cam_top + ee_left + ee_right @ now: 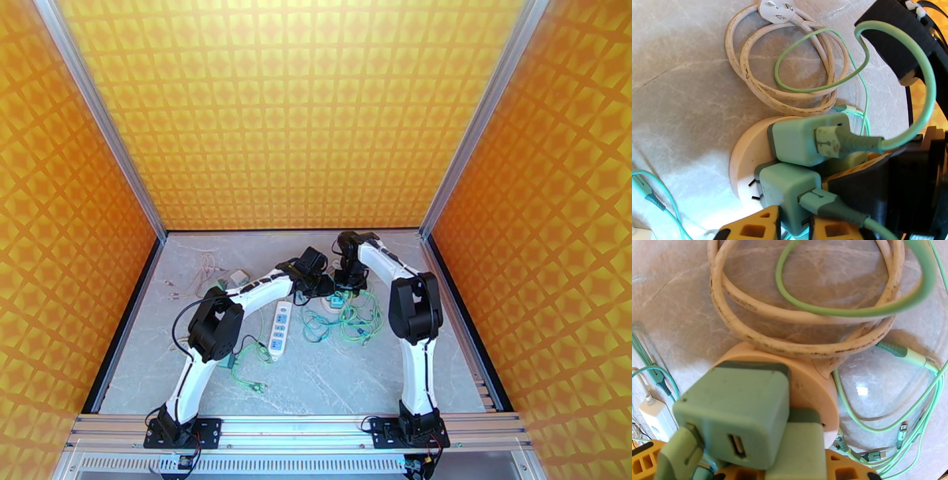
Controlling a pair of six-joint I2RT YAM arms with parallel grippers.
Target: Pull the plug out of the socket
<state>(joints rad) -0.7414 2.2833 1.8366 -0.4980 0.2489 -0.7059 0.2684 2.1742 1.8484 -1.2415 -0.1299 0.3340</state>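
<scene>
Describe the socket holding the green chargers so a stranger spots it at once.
On the grey table, look where the two arms meet, right of the long white power strip. The socket is a round cream disc with green chargers plugged in, unlike the straight strip.

One round socket [744, 152] carries two clearly seen green plugs [798, 140]. There is one coiled white cord [750, 75], one white power strip [279, 328], two arms [213, 324] and one tabletop [340, 379].
</scene>
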